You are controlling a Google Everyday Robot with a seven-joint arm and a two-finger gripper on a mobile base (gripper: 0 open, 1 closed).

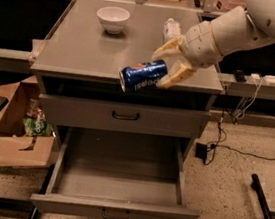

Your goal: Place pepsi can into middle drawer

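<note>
The blue pepsi can (143, 76) lies sideways in my gripper (170, 61), which is shut on its right end. The can hangs in the air at the front edge of the grey cabinet top (85, 49), above the upper drawer front (125, 115). The middle drawer (118, 179) is pulled wide open below, with a bare flat bottom and a small dark handle on its front. My white arm reaches in from the upper right.
A white bowl (112, 18) and a clear plastic bottle with a white label (171, 29) stand on the cabinet top. A cardboard box (21, 131) with a green bag sits on the floor at left. Cables and a dark bar lie on the floor at right.
</note>
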